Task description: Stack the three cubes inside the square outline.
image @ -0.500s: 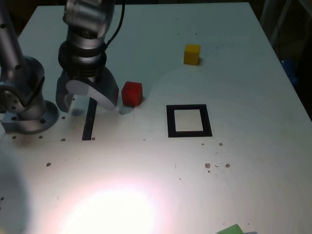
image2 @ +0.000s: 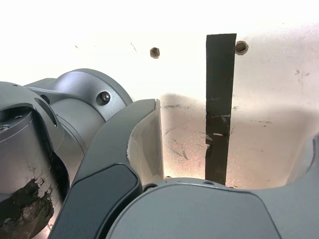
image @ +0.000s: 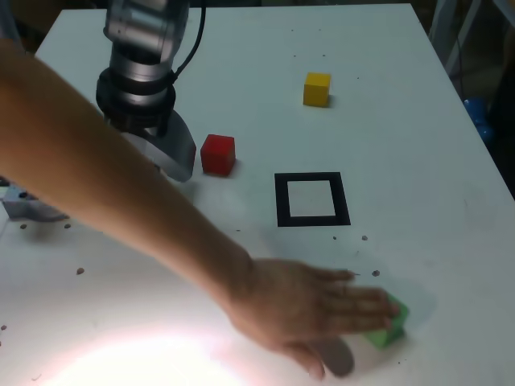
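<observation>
The red cube (image: 217,154) sits on the white table just to the exterior view's right of my gripper (image2: 224,149), apart from it. The jaws stand open over the table with nothing between them; one finger (image: 175,153) shows beside a person's forearm. The yellow cube (image: 317,89) rests farther back on the right. The square outline (image: 312,199), black with a white centre, lies in the middle with nothing inside. At the front right, the green cube (image: 392,323) is half covered by the person's hand (image: 322,310).
The person's forearm (image: 105,177) crosses the table from the exterior view's upper left to the front right, hiding part of my gripper and the arm base (image: 32,207). A narrow black strip (image2: 219,99) lies on the table under the open jaws.
A person's arm has reached in across the table and its hand now rests on the green cube, which has moved up from the front edge. My gripper has stayed put.
</observation>
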Robot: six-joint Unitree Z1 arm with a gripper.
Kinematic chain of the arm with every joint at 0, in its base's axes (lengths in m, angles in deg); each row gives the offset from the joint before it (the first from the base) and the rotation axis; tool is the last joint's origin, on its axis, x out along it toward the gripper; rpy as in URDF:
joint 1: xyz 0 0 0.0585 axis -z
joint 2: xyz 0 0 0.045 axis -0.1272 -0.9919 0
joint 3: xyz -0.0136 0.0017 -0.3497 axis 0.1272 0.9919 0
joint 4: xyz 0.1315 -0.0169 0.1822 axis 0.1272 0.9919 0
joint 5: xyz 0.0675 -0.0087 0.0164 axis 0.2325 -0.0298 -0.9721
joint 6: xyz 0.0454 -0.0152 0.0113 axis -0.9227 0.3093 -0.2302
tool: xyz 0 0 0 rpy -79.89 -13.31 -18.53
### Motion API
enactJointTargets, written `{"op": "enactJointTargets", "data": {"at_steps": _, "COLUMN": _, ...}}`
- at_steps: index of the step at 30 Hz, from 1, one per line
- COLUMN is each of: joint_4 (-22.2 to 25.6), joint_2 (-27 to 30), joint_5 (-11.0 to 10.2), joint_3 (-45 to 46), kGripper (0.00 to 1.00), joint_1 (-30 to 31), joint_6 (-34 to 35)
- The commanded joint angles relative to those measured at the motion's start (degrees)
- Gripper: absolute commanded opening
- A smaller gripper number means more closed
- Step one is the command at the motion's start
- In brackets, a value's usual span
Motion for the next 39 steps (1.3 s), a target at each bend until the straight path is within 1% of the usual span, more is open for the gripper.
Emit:
{"op": "enactJointTargets", "data": {"at_steps": 1, "joint_4": -0.06, "joint_2": 0.07, "joint_5": -0.09, "joint_3": 0.06, "kGripper": 0.99, "joint_1": 0.11, "joint_6": 0.10}}
{"op": "enactJointTargets", "data": {"at_steps": 10, "joint_4": 0.22, "joint_2": 0.59, "joint_5": -0.42, "joint_3": 0.05, "kGripper": 1.00, "joint_1": 0.66, "joint_6": 0.10}}
{"op": "enactJointTargets", "data": {"at_steps": 20, "joint_4": 2.43, "joint_2": 1.35, "joint_5": -0.37, "joint_3": -1.27, "kGripper": 1.00, "joint_1": 0.90, "joint_6": 0.02}}
{"op": "enactJointTargets", "data": {"at_steps": 25, "joint_4": 5.03, "joint_2": 1.76, "joint_5": -0.87, "joint_3": -4.48, "kGripper": 1.00, "joint_1": 0.90, "joint_6": -0.27}}
{"op": "enactJointTargets", "data": {"at_steps": 32, "joint_4": 9.56, "joint_2": 0.81, "joint_5": -2.19, "joint_3": -12.25, "kGripper": 1.00, "joint_1": 0.29, "joint_6": -1.07}}
{"op": "enactJointTargets", "data": {"at_steps": 35, "joint_4": 10.33, "joint_2": -0.10, "joint_5": -2.21, "joint_3": -14.61, "kGripper": 0.99, "joint_1": -1.04, "joint_6": -2.24}}
{"op": "enactJointTargets", "data": {"at_steps": 39, "joint_4": 10.12, "joint_2": -2.50, "joint_5": -1.84, "joint_3": -16.91, "kGripper": 0.99, "joint_1": -3.36, "joint_6": -4.58}}
